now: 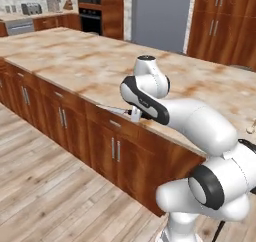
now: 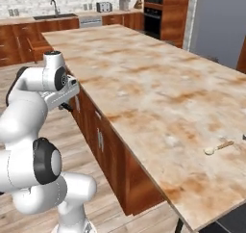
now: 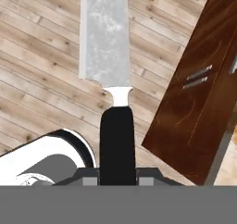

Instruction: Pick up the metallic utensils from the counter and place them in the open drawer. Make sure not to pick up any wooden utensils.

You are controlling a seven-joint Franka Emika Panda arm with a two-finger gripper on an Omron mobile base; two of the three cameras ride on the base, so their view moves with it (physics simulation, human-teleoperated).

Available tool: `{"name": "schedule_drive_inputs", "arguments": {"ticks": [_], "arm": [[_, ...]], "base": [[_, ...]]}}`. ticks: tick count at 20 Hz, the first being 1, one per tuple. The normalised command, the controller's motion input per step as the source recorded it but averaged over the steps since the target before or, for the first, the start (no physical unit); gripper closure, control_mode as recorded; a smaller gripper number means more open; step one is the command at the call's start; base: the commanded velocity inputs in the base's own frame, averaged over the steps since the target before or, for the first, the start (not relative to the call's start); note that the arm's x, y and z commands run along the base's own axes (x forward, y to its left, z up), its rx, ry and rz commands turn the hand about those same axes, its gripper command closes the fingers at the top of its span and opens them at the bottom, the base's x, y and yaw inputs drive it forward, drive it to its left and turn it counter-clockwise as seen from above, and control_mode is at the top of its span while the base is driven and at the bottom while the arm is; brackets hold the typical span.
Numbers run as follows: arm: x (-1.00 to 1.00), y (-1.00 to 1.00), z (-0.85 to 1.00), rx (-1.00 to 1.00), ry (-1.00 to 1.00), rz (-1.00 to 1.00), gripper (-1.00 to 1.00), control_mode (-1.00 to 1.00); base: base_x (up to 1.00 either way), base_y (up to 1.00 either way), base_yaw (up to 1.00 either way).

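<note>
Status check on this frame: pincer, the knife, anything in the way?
Pincer shut on knife by its black handle. Blade out over wood floor beside island cabinets. Wooden spoon lies on counter. Nothing blocking.

The knife [image 3: 111, 79] runs straight up from the gripper [image 3: 118, 179], black handle clamped between the two finger tips and silver blade pointing away over the wood plank floor [image 3: 41, 79]. Right of the knife stands a red-brown cabinet front [image 3: 199, 102] with two small silver bar handles [image 3: 196, 77]; whether these are doors or drawers is unclear.
</note>
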Motion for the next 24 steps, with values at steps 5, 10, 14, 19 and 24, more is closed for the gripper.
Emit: {"name": "schedule_drive_inputs", "arguments": {"ticks": [5, 10, 14, 19, 24], "arm": [[0.00, 0.00, 0.00, 0.00, 0.00, 0.00, 1.00, 1.00], [0.00, 0.00, 0.00, 0.00, 0.00, 0.00, 1.00, 1.00], [0.00, 0.00, 0.00, 0.00, 0.00, 0.00, 1.00, 1.00], [0.00, 0.00, 0.00, 0.00, 0.00, 0.00, 1.00, 1.00], [0.00, 0.00, 0.00, 0.00, 0.00, 0.00, 1.00, 1.00]], "base": [[0.61, 1.00, -0.27], [0.73, 1.00, -0.07], [0.82, 1.00, 0.00], [0.78, 1.00, 0.01], [0.80, 0.95, 0.21]]}}
